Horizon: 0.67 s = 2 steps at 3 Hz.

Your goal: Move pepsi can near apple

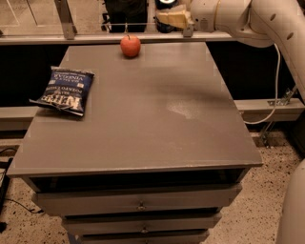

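Since the pepsi can point(167, 3) is off the table, apparently clamped in the closed gripper point(174, 18) past the far edge with its silver top and dark blue body showing, it looks mid-carry. The apple point(130, 45) sits just left and nearer on the table point(143, 133), probably the set-down target. The chip bag point(64, 90) lies well apart, left.
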{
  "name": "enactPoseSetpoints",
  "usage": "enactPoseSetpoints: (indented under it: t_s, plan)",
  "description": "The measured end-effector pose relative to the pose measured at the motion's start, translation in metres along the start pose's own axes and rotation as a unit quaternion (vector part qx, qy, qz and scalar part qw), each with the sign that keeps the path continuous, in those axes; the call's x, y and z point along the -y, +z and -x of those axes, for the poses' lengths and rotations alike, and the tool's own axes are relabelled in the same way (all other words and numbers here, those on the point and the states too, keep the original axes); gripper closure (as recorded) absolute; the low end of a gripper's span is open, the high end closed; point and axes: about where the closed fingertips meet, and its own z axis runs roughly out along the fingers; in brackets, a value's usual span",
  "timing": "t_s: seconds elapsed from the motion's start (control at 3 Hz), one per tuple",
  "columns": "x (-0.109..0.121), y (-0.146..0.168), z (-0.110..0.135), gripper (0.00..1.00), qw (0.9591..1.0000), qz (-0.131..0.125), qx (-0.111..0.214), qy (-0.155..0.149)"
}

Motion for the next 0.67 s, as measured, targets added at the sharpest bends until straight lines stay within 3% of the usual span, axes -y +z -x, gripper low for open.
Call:
enactPoseSetpoints:
  t_s: [0.67]
  plan:
    - [-0.001, 0.028, -0.036, 1.00, 0.9996, 0.011, 0.004, 0.024]
